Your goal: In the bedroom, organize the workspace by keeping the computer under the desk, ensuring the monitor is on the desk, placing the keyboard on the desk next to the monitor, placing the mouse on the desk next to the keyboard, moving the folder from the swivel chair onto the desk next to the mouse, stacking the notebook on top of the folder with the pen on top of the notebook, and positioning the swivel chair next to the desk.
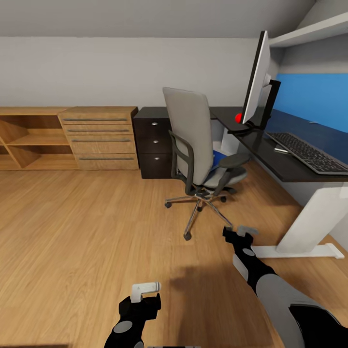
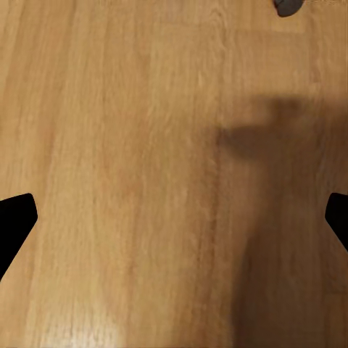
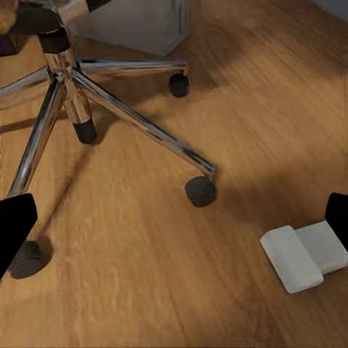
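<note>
Head view: one monitor [image 1: 256, 79] and one keyboard [image 1: 308, 151] already sat on the bench [image 1: 285, 166] at right. One chair [image 1: 195, 150] stood just left of it, with one blue folder [image 1: 218, 157] on the seat, not yet moved. Mouse, notebook, pen, computer: could not be made out. Left claw [image 1: 145, 290] and right claw [image 1: 240, 233] hung low over the near floor, both released, grasping nothing.
</note>
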Controlling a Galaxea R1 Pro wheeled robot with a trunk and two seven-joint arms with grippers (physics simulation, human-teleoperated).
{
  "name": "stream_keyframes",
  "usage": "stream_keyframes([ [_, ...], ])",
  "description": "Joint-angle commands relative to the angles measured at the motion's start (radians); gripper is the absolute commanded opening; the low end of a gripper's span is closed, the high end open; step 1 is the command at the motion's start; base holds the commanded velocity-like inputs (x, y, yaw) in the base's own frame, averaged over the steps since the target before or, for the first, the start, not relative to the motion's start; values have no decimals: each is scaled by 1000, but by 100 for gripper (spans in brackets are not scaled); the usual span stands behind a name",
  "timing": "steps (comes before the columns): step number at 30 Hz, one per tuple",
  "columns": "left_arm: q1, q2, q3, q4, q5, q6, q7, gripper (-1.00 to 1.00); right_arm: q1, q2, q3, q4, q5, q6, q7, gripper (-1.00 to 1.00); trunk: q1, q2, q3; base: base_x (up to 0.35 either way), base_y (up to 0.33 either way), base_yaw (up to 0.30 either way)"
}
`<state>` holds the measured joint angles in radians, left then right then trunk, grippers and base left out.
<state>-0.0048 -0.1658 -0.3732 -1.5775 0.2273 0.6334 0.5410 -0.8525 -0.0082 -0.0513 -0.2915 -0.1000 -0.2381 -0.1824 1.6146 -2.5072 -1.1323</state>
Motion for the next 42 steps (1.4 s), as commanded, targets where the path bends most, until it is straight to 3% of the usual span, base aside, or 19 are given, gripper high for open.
stream_keyframes([
  [1, 0, 0, -1, -1, 10, 2, 10, 100, -1, 0, 1, 1, -10, -10, 1, 100, 0, 0, 1, 2, 0, 0],
  [26, 0, -1, 2, -4, 13, 2, 10, 100, 0, -1, 1, 1, -9, -32, 1, 100, 0, 0, 40, 0, 0, 0],
  [42, 0, -1, 3, -4, 14, 2, 10, 100, 0, -1, 1, 0, -9, -32, 1, 100, 7, -4, -3, 0, 0, 0],
])
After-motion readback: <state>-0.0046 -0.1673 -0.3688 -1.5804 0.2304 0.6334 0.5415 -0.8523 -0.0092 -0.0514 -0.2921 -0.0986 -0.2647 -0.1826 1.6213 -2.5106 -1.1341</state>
